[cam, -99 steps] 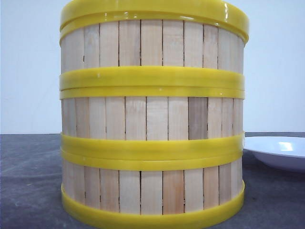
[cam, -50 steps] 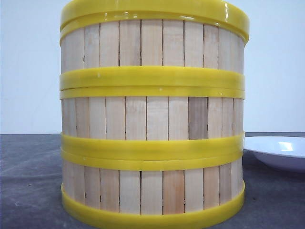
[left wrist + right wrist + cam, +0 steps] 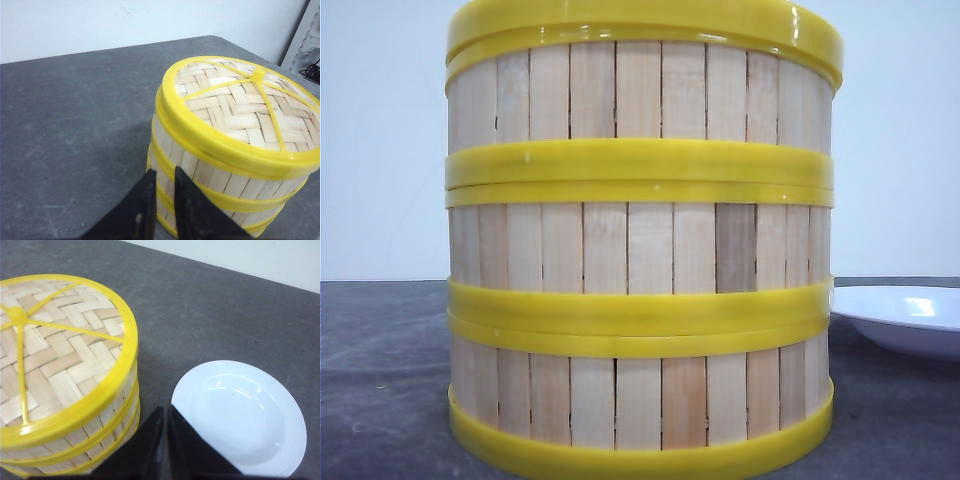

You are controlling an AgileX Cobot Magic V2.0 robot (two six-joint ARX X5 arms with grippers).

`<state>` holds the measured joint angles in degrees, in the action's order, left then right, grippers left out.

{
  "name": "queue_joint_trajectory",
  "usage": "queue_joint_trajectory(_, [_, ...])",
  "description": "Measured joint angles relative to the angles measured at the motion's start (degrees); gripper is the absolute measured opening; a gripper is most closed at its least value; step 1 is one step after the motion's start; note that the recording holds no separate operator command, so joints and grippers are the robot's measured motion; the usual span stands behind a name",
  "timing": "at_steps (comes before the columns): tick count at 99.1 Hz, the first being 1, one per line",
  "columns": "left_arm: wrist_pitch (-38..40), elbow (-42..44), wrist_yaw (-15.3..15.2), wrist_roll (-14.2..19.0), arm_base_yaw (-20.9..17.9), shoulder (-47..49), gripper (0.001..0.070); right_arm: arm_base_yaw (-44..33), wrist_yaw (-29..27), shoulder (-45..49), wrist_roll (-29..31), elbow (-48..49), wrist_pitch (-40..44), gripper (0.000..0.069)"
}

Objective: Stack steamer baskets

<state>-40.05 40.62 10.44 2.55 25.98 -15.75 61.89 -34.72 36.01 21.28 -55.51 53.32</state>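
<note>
I see the table (image 3: 380,380), dark grey. Three baskets (image 3: 640,250) stacked mid-table, close to cam, lid (image 3: 240,107) on top. Plate (image 3: 905,318) just right of stack. L gripper (image 3: 161,200) fingers nearly together, holding nothing; R gripper (image 3: 165,440) fingers together, also holding nothing.

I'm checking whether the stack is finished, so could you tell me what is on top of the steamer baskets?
A flat woven lid with a yellow rim and knob covers the top of the three stacked steamer baskets. Because it covers them, their insides cannot be seen.
</note>
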Motion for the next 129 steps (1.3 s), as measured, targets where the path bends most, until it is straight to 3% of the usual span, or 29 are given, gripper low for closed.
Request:
queue_joint_trajectory(33, [0.0, 0.0, 0.0, 0.0, 0.0, 0.0, 0.0038, 0.0, 0.0, 0.0, 0.0, 0.0, 0.0, 0.0009])
queue_joint_trajectory(47, [0.0, 0.0, -0.4, -2.6, 0.0, 0.0, 0.0037, 0.0, 0.0, 0.0, 0.0, 0.0, 0.0, 0.0009])
queue_joint_trajectory(56, [0.4, 0.0, -2.2, -4.2, -0.7, 0.0, 0.0037, 0.0, 0.0, 0.0, 0.0, 0.0, 0.0, 0.0009])
queue_joint_trajectory(69, [2.4, 0.0, -4.5, -4.5, -4.1, 0.0, 0.0037, 0.0, 0.0, 0.0, 0.0, 0.0, 0.0, 0.0009])
queue_joint_trajectory(83, [5.4, -1.7, -4.7, -4.5, -9.6, 0.1, 0.0037, 0.0, 0.0, 0.0, 0.0, 0.0, 0.0, 0.0009])
queue_joint_trajectory(108, [20.2, -15.4, -4.8, -3.8, -20.0, 2.5, 0.0037, 0.0, 0.0, 0.0, 0.0, 0.0, 0.0, 0.0009])
queue_joint_trajectory(129, [28.2, -26.3, -5.7, -3.1, -23.6, 4.5, 0.0037, 0.0, 0.0, 0.0, 0.0, 0.0, 0.0, 0.0009])
